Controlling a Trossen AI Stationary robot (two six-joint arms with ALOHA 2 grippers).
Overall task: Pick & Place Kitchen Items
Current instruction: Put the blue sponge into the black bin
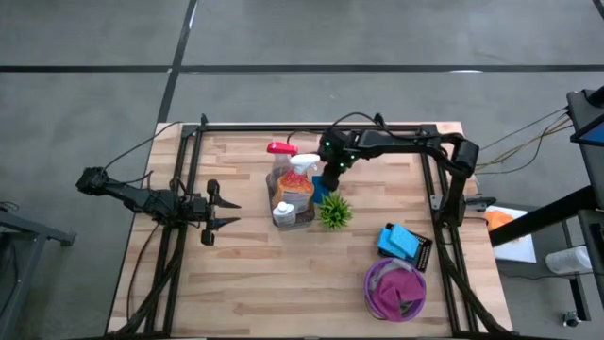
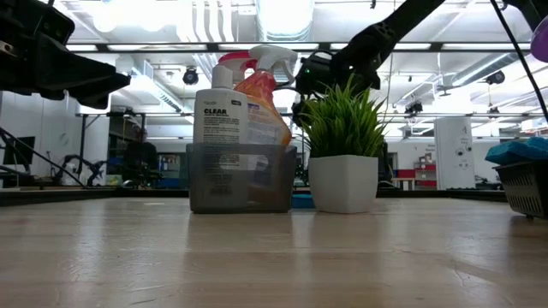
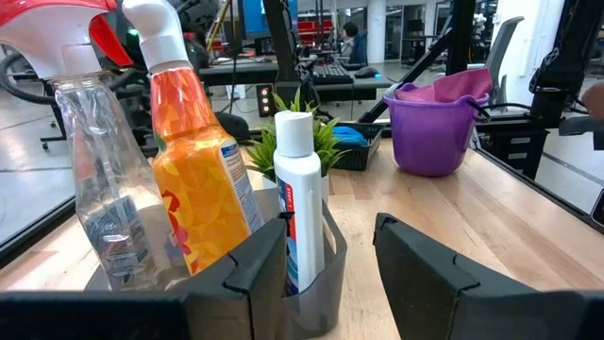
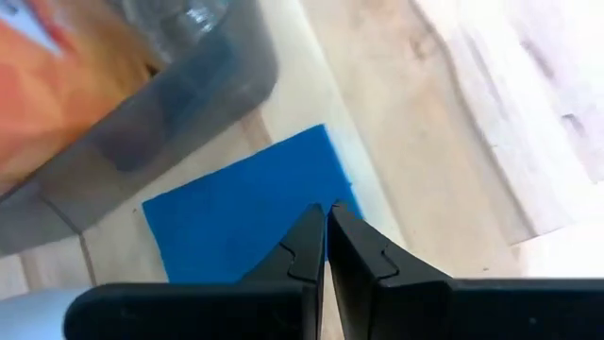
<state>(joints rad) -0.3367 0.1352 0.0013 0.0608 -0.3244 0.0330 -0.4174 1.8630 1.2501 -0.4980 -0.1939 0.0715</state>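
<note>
Sponge pickup looks like the step in hand: the blue pad lies flat on the table, just beside the grey bin of spray bottles, so the right gripper, hovering over it with fingers pressed together, would need to spread them first, then descend squarely. Its arm reaches in long from the right. The left gripper waits well apart, fingers parted and empty.
</note>
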